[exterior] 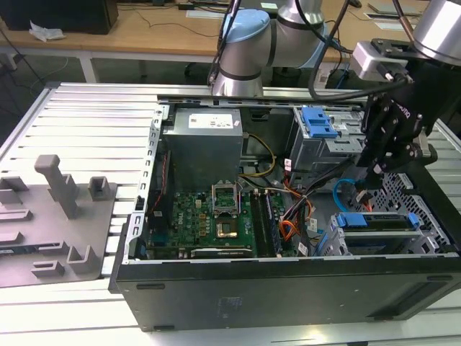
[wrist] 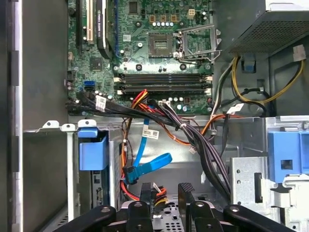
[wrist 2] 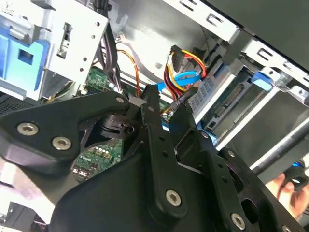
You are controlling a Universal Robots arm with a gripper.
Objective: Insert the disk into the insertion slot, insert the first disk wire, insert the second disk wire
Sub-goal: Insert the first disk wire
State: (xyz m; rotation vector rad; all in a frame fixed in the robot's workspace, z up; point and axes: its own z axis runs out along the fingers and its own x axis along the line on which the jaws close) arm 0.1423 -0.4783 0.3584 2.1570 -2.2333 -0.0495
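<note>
The disk [exterior: 374,221], in its bright blue carrier, sits inside the insertion slot [exterior: 405,191], the low perforated cage at the exterior view's right end of the open computer case. My gripper [exterior: 371,173] hangs just above and behind the cage. In both wrist views its black fingers [wrist: 147,193] are part open near the black plug of a red, yellow and orange disk wire [wrist: 160,191], at the gripper [wrist 2: 166,104] tips. A loose blue flat disk wire [wrist: 145,166] curls in front of the plug. The disk's blue handle [wrist 2: 263,79] lies beyond the fingers.
The taller grey cage with a blue latch [exterior: 317,122] stands beside the gripper. The power supply [exterior: 202,148] and motherboard [exterior: 209,216] occupy the case's middle, with black cable bundles [wrist: 193,140] crossing between. A grey fixture plate [exterior: 50,216] lies outside the case at the exterior view's left.
</note>
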